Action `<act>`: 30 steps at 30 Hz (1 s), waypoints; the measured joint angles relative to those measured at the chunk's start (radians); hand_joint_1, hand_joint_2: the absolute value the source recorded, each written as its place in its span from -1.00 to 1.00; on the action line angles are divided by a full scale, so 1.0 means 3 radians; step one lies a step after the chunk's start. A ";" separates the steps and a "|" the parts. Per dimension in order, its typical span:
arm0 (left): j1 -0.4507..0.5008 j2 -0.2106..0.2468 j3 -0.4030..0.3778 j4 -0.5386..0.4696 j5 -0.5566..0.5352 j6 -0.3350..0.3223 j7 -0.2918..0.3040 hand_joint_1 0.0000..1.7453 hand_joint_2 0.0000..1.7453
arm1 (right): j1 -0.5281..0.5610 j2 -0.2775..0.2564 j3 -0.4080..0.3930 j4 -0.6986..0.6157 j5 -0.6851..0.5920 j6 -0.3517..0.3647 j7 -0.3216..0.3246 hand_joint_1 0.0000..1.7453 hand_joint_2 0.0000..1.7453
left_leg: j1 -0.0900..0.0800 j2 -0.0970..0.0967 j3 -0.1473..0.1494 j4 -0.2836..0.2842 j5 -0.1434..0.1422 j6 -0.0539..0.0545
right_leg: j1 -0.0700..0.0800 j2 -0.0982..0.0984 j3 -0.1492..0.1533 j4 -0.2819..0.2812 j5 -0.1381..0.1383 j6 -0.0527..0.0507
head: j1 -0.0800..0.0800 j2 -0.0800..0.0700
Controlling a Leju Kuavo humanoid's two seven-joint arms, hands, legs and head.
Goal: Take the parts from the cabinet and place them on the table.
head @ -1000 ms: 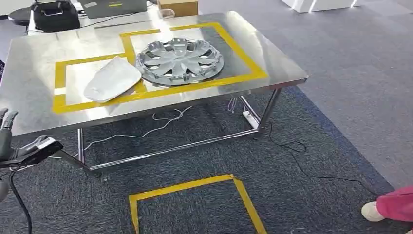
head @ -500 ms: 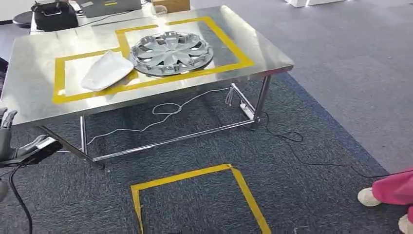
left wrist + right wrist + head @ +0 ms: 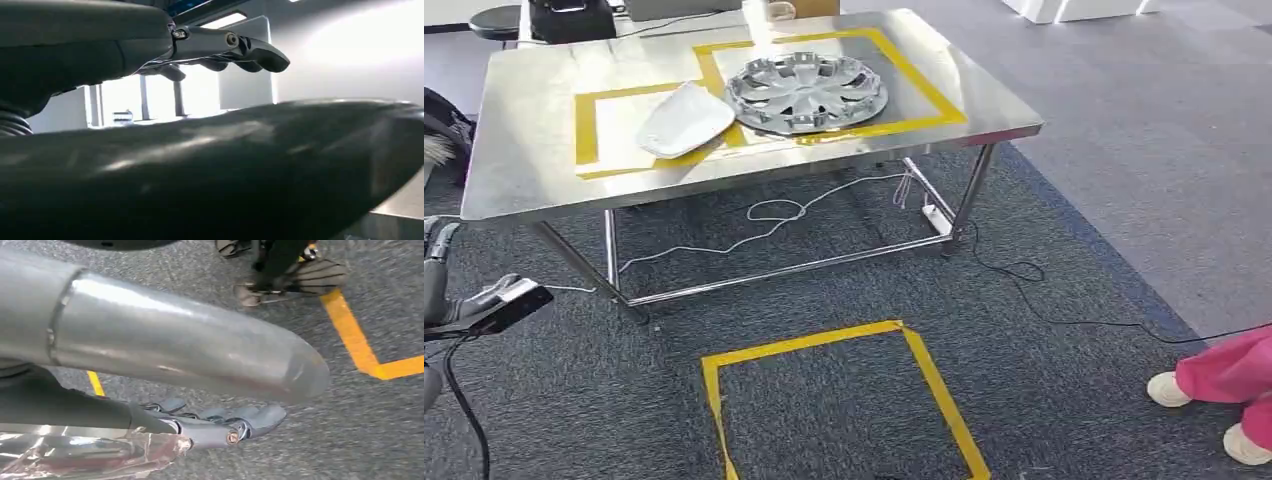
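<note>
1. Silver plastic wheel cover (image 3: 807,92), spoked and round, lay flat on the table (image 3: 524,150) inside the right-hand box of yellow tape (image 3: 584,130). Judged light and fairly stiff, though thin at the spokes and likely to flex or crack if squeezed. The rim looked the safest hold, or a finger hooked through a spoke opening.
2. White moulded shell (image 3: 684,120), smooth and domed, lay just beside the wheel cover across the tape line between the two boxes. Whether the two touched could not be told. Judged light, rigid and slippery on its glossy back. A hold across its narrower end or under its edge would suit it better than a pinch on the dome.
3. Left hand (image 3: 449,295) was held up in front at the left, at about table height, well short of the table. From the wrist, its fingers (image 3: 225,45) lay stretched out and loose, with nothing in them.
4. Right hand (image 3: 220,422) hung over the carpet, with fingers extended, slightly apart and holding nothing.
5. Table surface: polished steel on a tubular frame, hard and slick. Parts set down there would slide readily and could scuff.
6. Room: grey carpet (image 3: 1074,200), with a yellow taped square (image 3: 924,370) on the floor before the table. White and black cables (image 3: 774,212) and a power strip (image 3: 934,213) lay beneath the table. A person's pink trouser leg (image 3: 1224,375) stood at the right.
</note>
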 joint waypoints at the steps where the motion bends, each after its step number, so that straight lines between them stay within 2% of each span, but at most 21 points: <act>1: 0.0002 -0.0003 0.0000 0.0001 0.0000 0.0000 0.0000 -1.00 -1.00 | 0.0002 0.0000 0.0000 0.0000 -0.0001 0.0001 0.0000 -1.00 -1.00 | -0.0003 0.0000 -0.0029 0.0001 0.0023 -0.0006 | 0.0001 0.0000 0.0068 -0.0036 0.0080 -0.0007 | -0.0001 0.0000; 2: 0.0002 -0.0003 0.0000 0.0004 0.0000 0.0000 0.0000 -1.00 -1.00 | 0.0003 0.0000 0.0000 0.0000 0.0000 0.0001 0.0000 -1.00 -1.00 | -0.0004 -0.0001 -0.0051 0.0002 0.0041 -0.0014 | 0.0002 0.0001 0.0217 -0.0213 0.0171 -0.0018 | 0.0001 0.0000; 3: 0.0000 -0.0003 0.0000 0.0004 0.0000 0.0000 0.0000 -1.00 -1.00 | 0.0002 0.0000 0.0000 0.0000 0.0000 0.0002 -0.0001 -1.00 -1.00 | -0.0004 -0.0002 -0.0064 0.0002 0.0056 -0.0025 | 0.0002 0.0001 0.0444 -0.0544 0.0251 -0.0035 | 0.0000 0.0000; 4: -0.0005 -0.0003 0.0000 0.0004 0.0000 -0.0001 0.0000 -1.00 -1.00 | -0.0001 0.0000 0.0000 0.0000 0.0001 0.0003 -0.0005 -1.00 -1.00 | -0.0004 -0.0002 -0.0066 0.0004 0.0065 -0.0036 | 0.0003 0.0004 0.0693 -0.0899 0.0290 -0.0055 | 0.0001 0.0000; 5: -0.0008 -0.0001 0.0000 0.0004 0.0000 -0.0004 0.0000 -1.00 -1.00 | -0.0009 -0.0001 0.0000 0.0000 0.0009 0.0005 -0.0008 -1.00 -1.00 | -0.0016 0.0000 -0.0082 0.0005 0.0074 -0.0053 | 0.0012 0.0009 0.0854 -0.1111 0.0212 -0.0065 | 0.0001 0.0000; 6: -0.0023 0.0004 -0.0003 0.0005 0.0000 -0.0010 0.0000 -1.00 -1.00 | -0.0009 0.0000 0.0000 0.0000 0.0015 0.0008 -0.0011 -1.00 -1.00 | -0.0013 0.0001 -0.0079 0.0006 0.0092 -0.0073 | 0.0017 0.0013 0.0824 -0.1074 0.0266 -0.0072 | -0.0014 0.0000; 7: -0.0036 0.0004 -0.0008 0.0006 0.0001 -0.0013 0.0000 -1.00 -1.00 | -0.0005 0.0000 0.0001 0.0000 0.0023 0.0011 -0.0013 -1.00 -1.00 | -0.0012 0.0001 -0.0084 0.0014 0.0102 -0.0087 | 0.0018 0.0015 0.0814 -0.1106 0.0254 -0.0080 | 0.0004 0.0000; 8: -0.0040 0.0008 -0.0015 0.0006 0.0003 -0.0017 0.0000 -1.00 -1.00 | -0.0003 0.0001 0.0001 0.0000 0.0028 0.0010 -0.0011 -1.00 -1.00 | -0.0019 -0.0002 -0.0095 0.0026 0.0097 -0.0065 | 0.0006 0.0018 0.0807 -0.1111 0.0270 -0.0065 | 0.0009 0.0000; 9: -0.0043 0.0010 -0.0024 0.0008 0.0006 -0.0022 0.0000 -1.00 -1.00 | -0.0001 0.0001 0.0001 0.0000 0.0032 0.0008 -0.0010 -1.00 -1.00 | -0.0022 -0.0002 -0.0110 0.0021 0.0123 0.0017 | 0.0007 0.0020 0.0793 -0.1111 0.0275 -0.0058 | -0.0006 0.0000; 10: -0.0049 0.0013 -0.0027 0.0008 0.0006 -0.0025 0.0000 -1.00 -1.00 | 0.0000 0.0001 0.0001 0.0000 0.0046 0.0001 -0.0010 -1.00 -1.00 | -0.0023 -0.0001 -0.0115 0.0016 0.0124 0.0032 | 0.0011 0.0022 0.0783 -0.1110 0.0280 -0.0065 | -0.0009 0.0000; 12: -0.0066 0.0017 -0.0033 0.0009 0.0017 -0.0027 0.0000 -1.00 -1.00 | -0.0001 0.0000 0.0001 0.0000 0.0075 -0.0024 -0.0009 -1.00 -1.00 | -0.0014 -0.0001 -0.0124 -0.0002 0.0151 0.0003 | 0.0021 0.0022 0.0767 -0.1110 0.0298 -0.0089 | -0.0005 0.0000; 16: -0.0081 0.0017 -0.0048 0.0014 0.0022 -0.0027 0.0000 -1.00 -1.00 | 0.0000 0.0001 0.0004 0.0000 0.0118 -0.0047 0.0005 -1.00 -1.00 | -0.0014 -0.0001 -0.0149 -0.0003 0.0174 -0.0011 | 0.0022 0.0021 0.0734 -0.1094 0.0310 -0.0101 | -0.0008 0.0000; 19: -0.0081 0.0017 -0.0051 0.0019 0.0029 -0.0027 0.0000 -1.00 -1.00 | -0.0001 0.0001 0.0005 0.0000 0.0146 -0.0073 0.0015 -1.00 -1.00 | -0.0016 -0.0001 -0.0169 0.0000 0.0184 -0.0031 | 0.0021 0.0018 0.0719 -0.1090 0.0319 -0.0090 | -0.0006 0.0000; 23: -0.0081 0.0027 -0.0050 0.0020 0.0031 -0.0024 0.0002 -1.00 -1.00 | -0.0008 0.0001 0.0013 0.0000 0.0170 -0.0098 0.0024 -1.00 -1.00 | -0.0023 -0.0003 -0.0187 -0.0022 0.0199 -0.0027 | 0.0014 0.0009 0.0720 -0.1109 0.0335 -0.0053 | -0.0008 0.0000; 24: -0.0082 0.0033 -0.0050 0.0020 0.0031 -0.0024 0.0003 -1.00 -1.00 | -0.0007 0.0001 0.0013 0.0000 0.0173 -0.0102 0.0027 -1.00 -1.00 | 0.0010 -0.0009 -0.0167 -0.0051 0.0224 -0.0035 | 0.0013 0.0009 0.0677 -0.1068 0.0303 -0.0042 | -0.0008 0.0000; 25: -0.0090 0.0036 -0.0050 0.0020 0.0032 -0.0022 0.0008 -1.00 -1.00 | -0.0007 0.0001 0.0014 0.0000 0.0179 -0.0108 0.0027 -1.00 -1.00 | 0.0015 -0.0014 -0.0169 -0.0053 0.0223 -0.0026 | 0.0018 0.0010 0.0635 -0.0956 0.0200 -0.0024 | 0.0011 0.0000; 26: -0.0090 0.0034 -0.0051 0.0020 0.0032 -0.0022 0.0011 -1.00 -1.00 | -0.0008 0.0001 0.0014 0.0000 0.0181 -0.0109 0.0028 -1.00 -1.00 | 0.0018 -0.0023 -0.0177 -0.0052 0.0227 -0.0021 | 0.0009 0.0009 0.0542 -0.0738 0.0063 -0.0009 | 0.0018 0.0000; 28: -0.0083 0.0032 -0.0055 0.0023 0.0034 -0.0022 0.0015 -1.00 -1.00 | -0.0005 0.0001 0.0017 0.0000 0.0183 -0.0111 0.0029 -1.00 -1.00 | 0.0021 -0.0048 -0.0202 -0.0048 0.0234 -0.0020 | -0.0008 0.0009 0.0291 -0.0169 -0.0194 0.0019 | 0.0020 0.0000; 29: -0.0080 0.0029 -0.0057 0.0027 0.0034 -0.0023 0.0015 -1.00 -1.00 | 0.0000 0.0001 0.0018 0.0000 0.0184 -0.0111 0.0034 -1.00 -1.00 | 0.0024 -0.0072 -0.0211 -0.0047 0.0241 -0.0028 | -0.0015 0.0009 0.0231 -0.0028 -0.0224 0.0029 | 0.0016 0.0000; 30: -0.0074 0.0027 -0.0058 0.0032 0.0036 -0.0023 0.0015 -1.00 -1.00 | 0.0004 0.0001 0.0018 0.0000 0.0186 -0.0111 0.0034 -1.00 -1.00 | 0.0027 -0.0103 -0.0214 -0.0046 0.0245 -0.0035 | -0.0022 0.0009 0.0266 -0.0081 -0.0164 0.0035 | 0.0019 0.0000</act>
